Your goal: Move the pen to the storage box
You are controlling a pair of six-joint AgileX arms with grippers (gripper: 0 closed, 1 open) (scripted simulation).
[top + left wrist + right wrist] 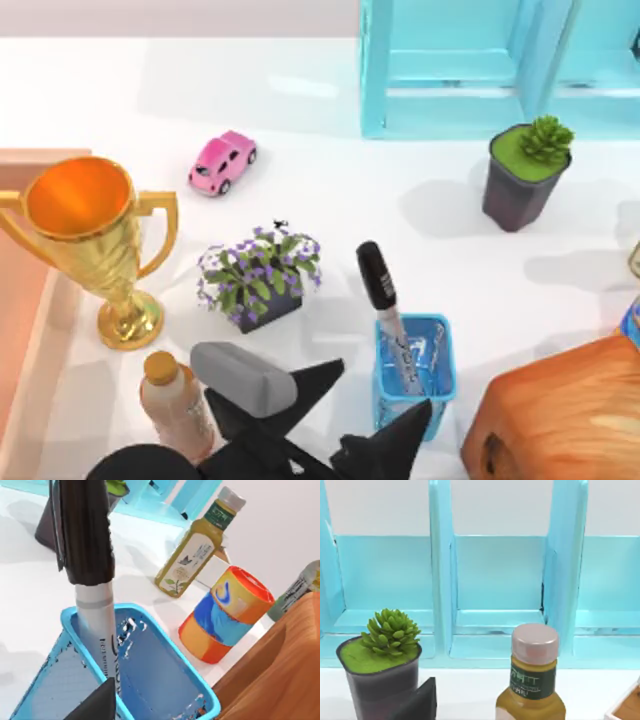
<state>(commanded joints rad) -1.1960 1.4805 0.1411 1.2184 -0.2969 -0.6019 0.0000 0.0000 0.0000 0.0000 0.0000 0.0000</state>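
The black-capped pen [384, 312] stands tilted in the blue mesh cup [414, 372], right of the purple flower pot [262, 280]; the left gripper [370, 418] sits low beside the cup, fingers apart, not gripping; the storage box [28, 300] lies at the far left, behind the gold trophy [92, 240].

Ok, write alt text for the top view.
The pen stands tilted in a blue mesh cup, with the left tool open just in front of it. Left of the cup are a purple flower pot, a gold trophy and the storage box at the table's left edge.
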